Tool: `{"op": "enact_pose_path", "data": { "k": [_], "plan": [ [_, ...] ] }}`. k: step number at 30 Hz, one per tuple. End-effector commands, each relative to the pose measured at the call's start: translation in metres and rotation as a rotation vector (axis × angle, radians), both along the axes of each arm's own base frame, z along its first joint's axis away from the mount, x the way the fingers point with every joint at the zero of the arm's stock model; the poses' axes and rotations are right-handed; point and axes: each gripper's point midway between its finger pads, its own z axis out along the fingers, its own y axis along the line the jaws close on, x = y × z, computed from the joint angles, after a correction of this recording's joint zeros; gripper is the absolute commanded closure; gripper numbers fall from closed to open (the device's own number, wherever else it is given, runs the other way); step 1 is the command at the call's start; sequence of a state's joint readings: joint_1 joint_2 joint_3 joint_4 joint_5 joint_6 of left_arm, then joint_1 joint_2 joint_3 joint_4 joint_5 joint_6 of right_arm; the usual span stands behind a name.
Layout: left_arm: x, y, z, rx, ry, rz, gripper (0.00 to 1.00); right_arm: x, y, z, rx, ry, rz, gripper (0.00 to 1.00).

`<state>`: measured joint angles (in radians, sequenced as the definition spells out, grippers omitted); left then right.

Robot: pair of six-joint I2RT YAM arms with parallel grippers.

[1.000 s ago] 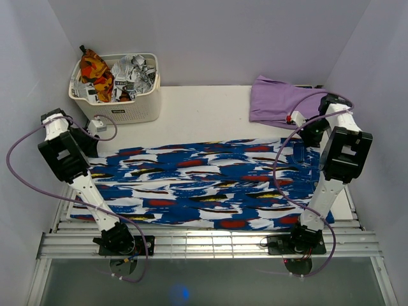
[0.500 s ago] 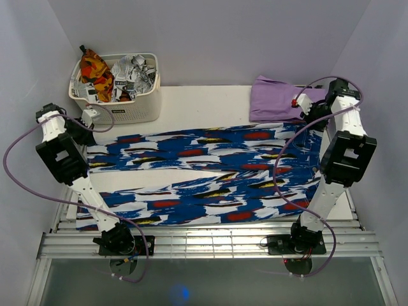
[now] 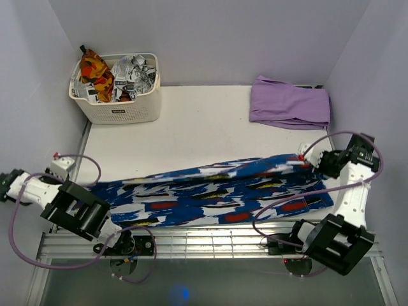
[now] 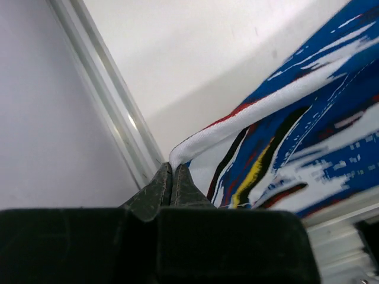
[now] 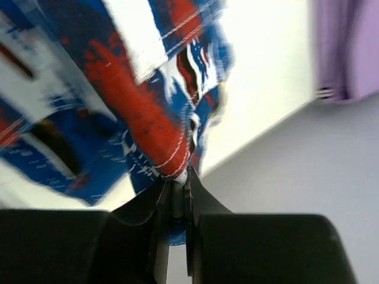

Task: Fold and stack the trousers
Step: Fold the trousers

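Trousers (image 3: 217,191) were stretched between left gripper (image 4: 172,173) and right gripper (image 5: 177,179), each clamped on an edge at its tip, apparently for folding lengthwise.

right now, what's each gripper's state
left gripper: shut on the trousers, pinching a white edge
right gripper: shut on the trousers

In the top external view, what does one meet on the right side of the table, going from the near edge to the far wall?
metal rail → trousers → right gripper, pinching their far edge → purple garment
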<state>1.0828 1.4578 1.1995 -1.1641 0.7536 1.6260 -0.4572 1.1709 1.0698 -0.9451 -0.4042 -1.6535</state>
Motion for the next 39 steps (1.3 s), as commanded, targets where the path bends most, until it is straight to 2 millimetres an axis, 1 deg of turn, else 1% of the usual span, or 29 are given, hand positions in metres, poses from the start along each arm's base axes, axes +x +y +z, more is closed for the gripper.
{"op": "enact_pose_path", "data": {
  "k": [1, 2, 4, 5, 6, 7, 9, 11, 12, 13, 15, 16, 17, 18, 19, 20, 21, 22, 23, 24, 25, 26, 27, 28, 29, 30, 31, 32, 39],
  "plan": [
    [-0.060, -0.013, -0.061, 0.054, 0.107, -0.122, 1.00, -0.050, -0.008, -0.055, -0.111, 0.108, 0.090, 0.92],
    [-0.081, -0.016, -0.073, 0.021, 0.155, -0.100, 1.00, -0.074, -0.006, -0.082, -0.115, 0.159, 0.104, 0.92],
    [-0.113, -0.022, -0.100, -0.041, 0.279, -0.108, 1.00, -0.097, -0.010, -0.105, -0.136, 0.223, 0.101, 0.92],
    [-0.124, -0.021, -0.109, -0.069, 0.308, -0.078, 1.00, -0.107, -0.015, -0.113, -0.135, 0.247, 0.082, 0.92],
    [-0.130, -0.019, -0.114, -0.087, 0.329, -0.065, 1.00, -0.115, -0.012, -0.124, -0.127, 0.276, 0.097, 0.92],
    [-0.137, -0.018, -0.124, -0.125, 0.363, -0.057, 1.00, -0.118, -0.015, -0.127, -0.129, 0.288, 0.092, 0.92],
    [-0.142, -0.006, -0.132, -0.129, 0.390, -0.011, 1.00, -0.120, -0.018, -0.135, -0.112, 0.321, 0.075, 0.92],
    [-0.133, 0.007, -0.136, -0.094, 0.362, 0.018, 1.00, -0.116, -0.022, -0.140, -0.106, 0.329, 0.057, 0.92],
    [-0.130, 0.007, -0.138, -0.102, 0.369, 0.052, 1.00, -0.111, -0.027, -0.141, -0.111, 0.320, 0.037, 0.92],
    [-0.125, 0.014, -0.140, -0.063, 0.370, 0.071, 1.00, -0.106, -0.032, -0.140, -0.118, 0.315, 0.019, 0.92],
    [-0.114, -0.001, -0.150, -0.057, 0.418, 0.053, 1.00, -0.102, -0.034, -0.145, -0.098, 0.349, -0.002, 0.92],
    [-0.108, -0.006, -0.153, -0.068, 0.436, 0.099, 1.00, -0.095, -0.040, -0.141, -0.089, 0.353, -0.049, 0.92],
    [-0.085, 0.000, -0.152, 0.008, 0.408, 0.086, 1.00, -0.092, -0.038, -0.146, -0.065, 0.382, -0.055, 0.92],
    [-0.076, -0.004, -0.153, 0.008, 0.404, 0.098, 1.00, -0.088, -0.040, -0.145, -0.055, 0.388, -0.075, 0.92],
    [-0.063, -0.004, -0.152, 0.003, 0.393, 0.138, 1.00, -0.075, -0.045, -0.137, -0.041, 0.371, -0.124, 0.92],
    [-0.044, -0.013, -0.152, 0.003, 0.393, 0.105, 1.00, -0.069, -0.044, -0.140, -0.024, 0.390, -0.131, 0.92],
    [-0.032, -0.014, -0.151, -0.006, 0.393, 0.120, 1.00, -0.062, -0.045, -0.138, -0.015, 0.391, -0.146, 0.92],
    [-0.011, -0.004, -0.140, 0.006, 0.363, 0.138, 1.00, -0.055, -0.046, -0.136, -0.006, 0.389, -0.159, 0.92],
    [0.008, -0.009, -0.135, -0.030, 0.357, 0.170, 1.00, -0.040, -0.050, -0.132, 0.008, 0.382, -0.188, 0.92],
    [0.032, 0.005, -0.125, -0.035, 0.327, 0.191, 1.00, -0.032, -0.051, -0.129, 0.019, 0.377, -0.201, 0.92],
    [0.034, -0.004, -0.133, -0.080, 0.351, 0.206, 1.00, -0.024, -0.052, -0.127, 0.028, 0.368, -0.210, 0.92],
    [0.059, 0.007, -0.114, -0.081, 0.313, 0.233, 1.00, -0.020, -0.050, -0.128, 0.056, 0.388, -0.229, 0.92],
    [0.069, 0.010, -0.114, -0.105, 0.314, 0.247, 1.00, -0.006, -0.055, -0.118, 0.057, 0.361, -0.241, 0.92],
    [0.090, 0.020, -0.094, -0.113, 0.264, 0.248, 1.00, 0.001, -0.053, -0.114, 0.070, 0.354, -0.238, 0.92],
    [0.099, 0.020, -0.088, -0.131, 0.256, 0.256, 1.00, 0.004, -0.052, -0.114, 0.086, 0.367, -0.243, 0.92],
    [0.106, 0.023, -0.083, -0.136, 0.251, 0.255, 1.00, 0.014, -0.055, -0.104, 0.091, 0.344, -0.253, 0.92],
    [0.109, 0.020, -0.084, -0.158, 0.269, 0.246, 1.00, 0.015, -0.053, -0.102, 0.104, 0.347, -0.250, 0.92],
    [0.120, 0.025, -0.073, -0.143, 0.242, 0.237, 1.00, 0.017, -0.052, -0.101, 0.108, 0.349, -0.247, 0.92],
    [0.130, 0.022, -0.071, -0.133, 0.239, 0.209, 1.00, 0.015, -0.054, -0.105, 0.079, 0.336, -0.241, 0.92]
  ]
}}
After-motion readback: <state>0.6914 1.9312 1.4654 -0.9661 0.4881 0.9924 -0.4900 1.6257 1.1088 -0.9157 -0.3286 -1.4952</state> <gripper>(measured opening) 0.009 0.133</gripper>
